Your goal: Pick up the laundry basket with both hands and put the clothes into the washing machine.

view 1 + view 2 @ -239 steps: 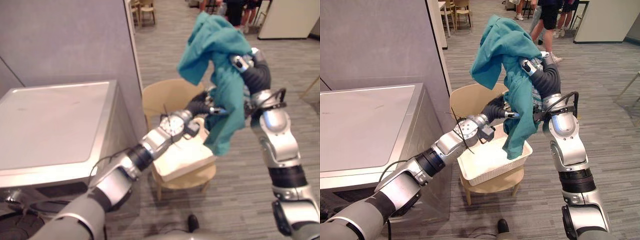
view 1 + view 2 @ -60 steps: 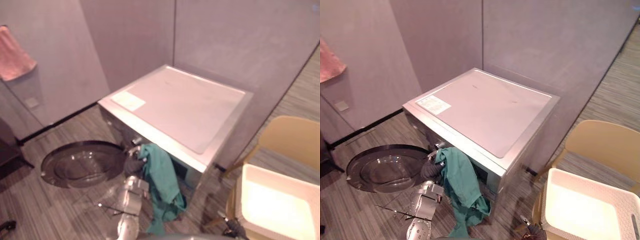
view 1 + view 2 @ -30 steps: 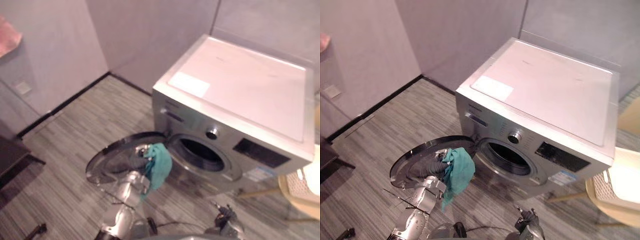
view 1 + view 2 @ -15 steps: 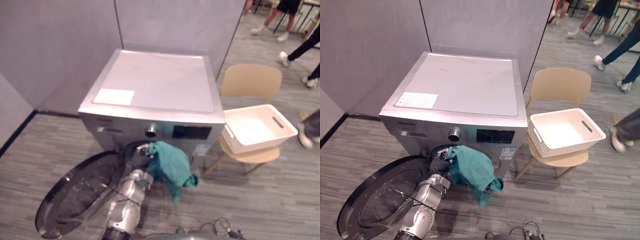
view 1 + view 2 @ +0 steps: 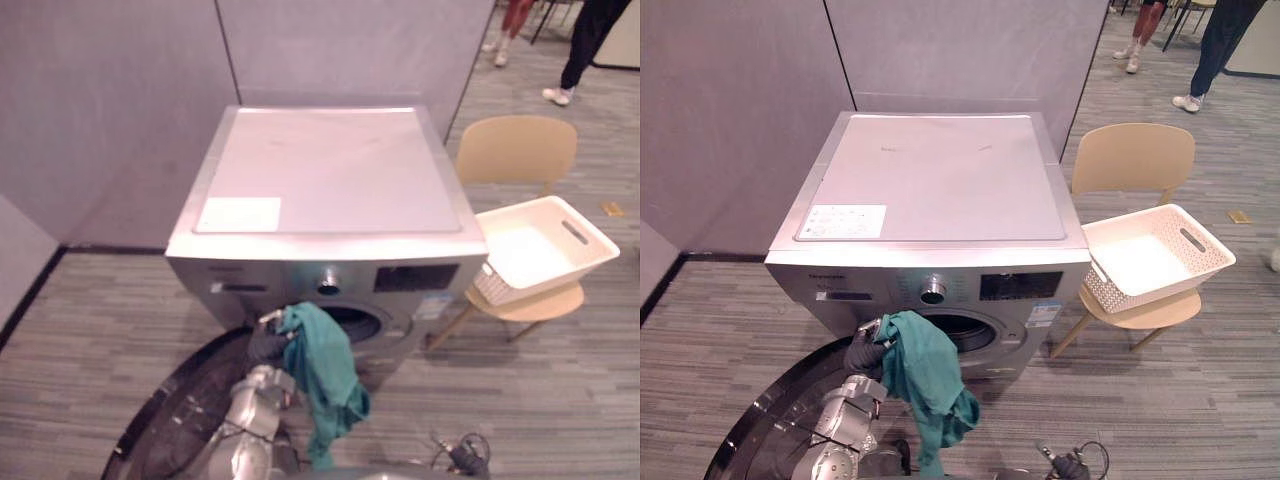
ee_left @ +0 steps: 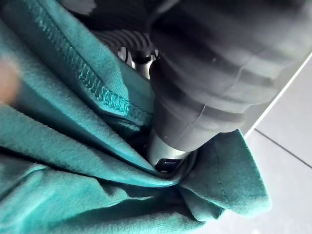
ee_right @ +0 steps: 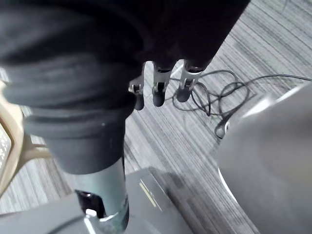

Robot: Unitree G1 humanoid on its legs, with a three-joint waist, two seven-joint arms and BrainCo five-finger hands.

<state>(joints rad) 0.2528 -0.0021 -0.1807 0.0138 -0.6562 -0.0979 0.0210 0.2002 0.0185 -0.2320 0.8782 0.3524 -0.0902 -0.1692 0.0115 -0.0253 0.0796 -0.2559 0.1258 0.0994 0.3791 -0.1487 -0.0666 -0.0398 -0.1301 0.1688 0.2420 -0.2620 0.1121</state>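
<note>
One door (image 5: 760, 430), round and dark, lies swung open at the lower left. Just right of it, the left hand (image 5: 865, 352) is closed on one teal garment (image 5: 925, 375). The wrist view shows cloth bunched round its fingers (image 6: 163, 148). The garment hangs from the hand at lower centre, in front of the drum opening (image 5: 968, 330) and partly covering its left edge. One washer (image 5: 940, 175) fills the middle, with grey partitions (image 5: 740, 90) behind it. To the right stands one tan chair (image 5: 1132, 155) with one white basket (image 5: 1115, 292) on its seat, close to the washer's side. The legs of two people (image 5: 1215, 50) show at the upper right. The right hand (image 7: 158, 85) hangs over the floor, fingers loose and holding nothing.
</note>
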